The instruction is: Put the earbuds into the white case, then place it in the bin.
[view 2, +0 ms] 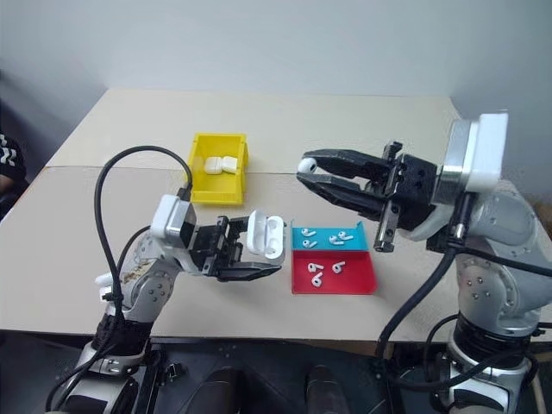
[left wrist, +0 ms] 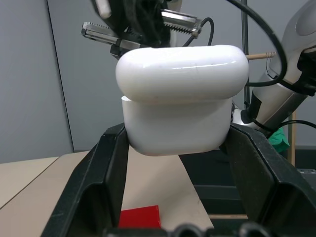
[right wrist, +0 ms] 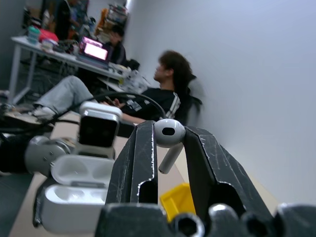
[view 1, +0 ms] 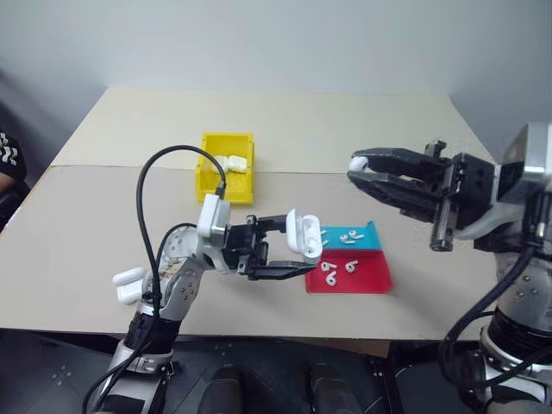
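A beige table [view 2: 345,121] holds three containers. The largest, a bright yellow bin [view 2: 207,188] toward the far left, contains two closed white earbud cases [view 2: 222,164]. Nearer the front sits a flat tray, half teal, half red [view 2: 358,283]: four loose earbuds [view 2: 331,236] lie on the teal half and three more [view 2: 316,277] on the red half. Above the table just left of the tray, the left gripper [view 2: 259,254] clamps an open white case [view 2: 266,235], lid flipped up, its two wells empty in the right wrist view. Higher, above the tray, the right gripper [view 2: 304,172] pinches one earbud [right wrist: 169,137] by its rounded head between its fingertips. Two more closed cases [view 1: 128,285] lie at the table's front left edge.
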`<state>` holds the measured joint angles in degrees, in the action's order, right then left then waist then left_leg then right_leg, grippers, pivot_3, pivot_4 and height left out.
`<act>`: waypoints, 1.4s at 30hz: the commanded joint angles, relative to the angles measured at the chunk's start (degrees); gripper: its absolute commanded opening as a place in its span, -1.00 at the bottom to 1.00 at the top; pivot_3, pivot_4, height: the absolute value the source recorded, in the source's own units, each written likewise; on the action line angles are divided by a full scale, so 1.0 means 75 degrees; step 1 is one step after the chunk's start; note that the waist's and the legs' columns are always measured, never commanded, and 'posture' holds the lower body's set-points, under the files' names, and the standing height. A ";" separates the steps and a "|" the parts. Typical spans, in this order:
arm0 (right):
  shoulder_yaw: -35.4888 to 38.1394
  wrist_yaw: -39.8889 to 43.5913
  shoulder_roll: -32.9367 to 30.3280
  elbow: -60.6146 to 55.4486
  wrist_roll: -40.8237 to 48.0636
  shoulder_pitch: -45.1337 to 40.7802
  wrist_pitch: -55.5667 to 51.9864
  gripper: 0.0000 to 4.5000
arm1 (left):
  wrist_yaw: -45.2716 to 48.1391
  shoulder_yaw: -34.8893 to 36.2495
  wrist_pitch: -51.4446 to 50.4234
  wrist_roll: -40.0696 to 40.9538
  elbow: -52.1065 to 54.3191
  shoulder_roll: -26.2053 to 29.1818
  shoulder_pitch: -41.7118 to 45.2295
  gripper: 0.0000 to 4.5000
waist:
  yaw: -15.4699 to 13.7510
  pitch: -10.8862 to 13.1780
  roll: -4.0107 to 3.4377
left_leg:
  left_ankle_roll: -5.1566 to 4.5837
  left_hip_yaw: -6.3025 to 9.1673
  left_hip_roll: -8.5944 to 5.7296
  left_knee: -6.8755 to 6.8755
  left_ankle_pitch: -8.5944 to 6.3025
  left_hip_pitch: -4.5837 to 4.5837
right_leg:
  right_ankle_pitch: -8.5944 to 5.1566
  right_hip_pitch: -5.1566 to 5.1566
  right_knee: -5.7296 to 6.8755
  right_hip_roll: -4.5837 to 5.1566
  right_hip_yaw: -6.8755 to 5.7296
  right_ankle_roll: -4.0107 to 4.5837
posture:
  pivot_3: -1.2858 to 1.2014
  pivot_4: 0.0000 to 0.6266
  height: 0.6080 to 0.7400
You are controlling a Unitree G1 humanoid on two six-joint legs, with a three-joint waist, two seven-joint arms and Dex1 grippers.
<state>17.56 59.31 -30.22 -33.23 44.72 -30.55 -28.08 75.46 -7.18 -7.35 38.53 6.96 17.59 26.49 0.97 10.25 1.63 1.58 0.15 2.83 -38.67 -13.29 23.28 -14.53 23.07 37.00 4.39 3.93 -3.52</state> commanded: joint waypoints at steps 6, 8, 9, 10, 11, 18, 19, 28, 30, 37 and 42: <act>-0.0740 0.0465 0.0225 0.0232 0.0153 0.0097 0.1106 -0.70 | 0.0150 0.0079 0.0199 -0.0086 0.0123 0.0012 0.0295 0.20 | 0.0005 0.0000 0.0000 | 0.0000 0.0001 0.0000 0.0000 0.0000 -0.0002 | 0.0000 -0.0001 0.0002 -0.0001 0.0000 0.0000 | 0.03 -0.52 1.00; -0.0861 0.0569 0.0211 0.0367 0.0120 0.0065 0.1310 -0.70 | 0.0125 0.0083 0.0200 -0.0087 0.0156 0.0032 0.0298 0.20 | 0.0000 0.0000 -0.0001 | 0.0000 0.0001 0.0000 0.0000 0.0000 -0.0001 | 0.0000 0.0001 0.0001 -0.0001 0.0000 0.0000 | 0.03 -0.52 1.00; -0.0934 0.0646 0.0217 0.0441 0.0036 0.0083 0.1465 -0.70 | 0.0110 0.0091 0.0210 -0.0080 0.0176 0.0033 0.0294 0.20 | -0.0001 0.0000 -0.0001 | 0.0000 0.0001 0.0000 0.0001 0.0000 -0.0001 | 0.0000 0.0001 0.0001 -0.0001 0.0000 0.0000 | 0.03 -0.52 1.00; -0.0990 0.0717 0.0222 0.0512 -0.0038 0.0101 0.1612 -0.70 | 0.0095 0.0094 0.0211 -0.0077 0.0190 0.0036 0.0298 0.20 | 0.0000 0.0001 -0.0001 | 0.0000 0.0001 0.0000 0.0000 0.0000 0.0000 | 0.0000 0.0001 0.0000 -0.0001 0.0000 0.0000 | 0.03 -0.52 1.00; -0.1040 0.0773 0.0230 0.0575 -0.0086 0.0131 0.1736 -0.70 | 0.0079 0.0103 0.0194 -0.0060 0.0232 0.0054 0.0285 0.20 | 0.0001 0.0001 -0.0001 | 0.0000 0.0001 0.0000 0.0000 0.0000 -0.0001 | 0.0000 0.0001 0.0000 -0.0001 0.0000 0.0000 | 0.03 -0.52 1.00; -0.1476 0.1030 0.0167 0.0933 -0.0487 0.0236 0.2234 -0.70 | -0.0011 0.0098 0.0081 -0.0006 0.0456 0.0203 0.0222 0.20 | 0.0003 0.0001 -0.0001 | 0.0000 0.0000 0.0000 0.0001 0.0000 -0.0002 | 0.0000 0.0002 0.0001 -0.0001 0.0000 0.0000 | 0.03 -0.52 1.00; -0.1515 0.1026 0.0166 0.0960 -0.0516 0.0230 0.2264 -0.70 | -0.0013 0.0097 0.0085 -0.0009 0.0452 0.0206 0.0226 0.20 | 0.0001 0.0001 -0.0001 | 0.0000 0.0000 0.0000 0.0001 0.0000 -0.0002 | 0.0000 0.0002 0.0002 -0.0001 0.0000 0.0000 | 0.03 -0.52 1.00; -0.1731 0.1067 0.0038 0.1089 -0.0881 0.0427 0.2542 -0.70 | -0.0064 0.0053 0.0137 -0.0062 0.0491 0.0204 0.0210 0.20 | -0.0010 0.0001 -0.0001 | 0.0000 0.0000 0.0000 0.0001 0.0000 -0.0001 | 0.0000 0.0002 0.0000 -0.0001 0.0000 0.0000 | 0.03 -0.52 1.00; -0.1769 0.1081 0.0007 0.1128 -0.0954 0.0472 0.2615 -0.70 | -0.0065 0.0047 0.0129 -0.0064 0.0480 0.0209 0.0219 0.20 | -0.0008 0.0001 -0.0001 | 0.0000 0.0000 0.0000 0.0001 0.0000 -0.0001 | 0.0000 0.0002 0.0000 -0.0001 0.0000 -0.0001 | 0.03 -0.52 1.00; -0.1883 0.1082 -0.0025 0.1212 -0.1107 0.0513 0.2786 -0.70 | -0.0073 0.0030 0.0128 -0.0093 0.0427 0.0217 0.0255 0.20 | -0.0006 0.0001 -0.0001 | 0.0000 0.0000 0.0000 0.0001 0.0000 -0.0001 | 0.0000 0.0002 0.0000 -0.0001 0.0000 -0.0001 | 0.03 -0.52 1.00; -0.1957 0.1063 -0.0056 0.1276 -0.1201 0.0523 0.2918 -0.70 | -0.0072 0.0024 0.0138 -0.0123 0.0416 0.0204 0.0266 0.20 | -0.0007 0.0001 -0.0001 | 0.0000 0.0000 0.0000 0.0001 0.0000 -0.0001 | 0.0000 0.0002 0.0000 -0.0001 0.0000 -0.0001 | 0.03 -0.52 1.00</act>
<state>3.04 67.34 -29.95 -23.03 36.23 -26.68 -7.49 75.03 -7.22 -6.62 37.05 8.20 19.67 27.62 0.91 10.26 1.63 1.58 0.16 2.83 -38.66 -13.29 23.28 -14.53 23.09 37.00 4.39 3.93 -3.53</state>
